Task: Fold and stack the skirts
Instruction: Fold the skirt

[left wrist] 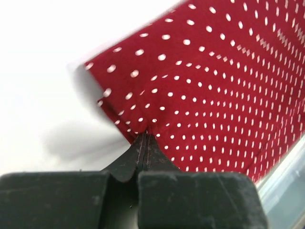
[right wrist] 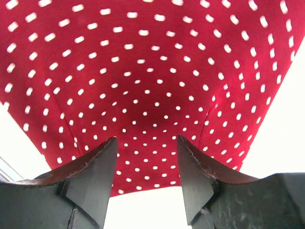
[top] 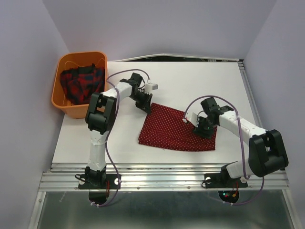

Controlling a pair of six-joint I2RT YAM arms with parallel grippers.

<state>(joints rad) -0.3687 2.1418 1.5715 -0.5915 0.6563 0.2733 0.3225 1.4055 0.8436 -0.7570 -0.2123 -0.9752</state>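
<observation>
Left fingers [left wrist: 134, 162] are pressed together on my wrist feed, pinching the edge of the dark red polka-dot skirt [top: 177, 129] close to one of its corners, and the cloth puckers into a small crease right where the tips bite. From overhead I place that pinch at the skirt's far left corner, with the left arm bent round and reaching in from the left. Right fingers [right wrist: 95, 167] are partly open, and dotted cloth fills the gap between them and everything beyond. I cannot tell from either view whether their tips touch the fabric. Overhead, they sit over the skirt's right side, near its right edge. The skirt itself lies spread and mostly flat around the middle of the white table [top: 190, 78], turned a little askew to the table's edges. Farther out, the red-and-dark plaid skirt [top: 81, 83] is bunched inside an orange basket [top: 62, 106] at the table's far left corner, just beside the left arm and well apart from the dotted one.
</observation>
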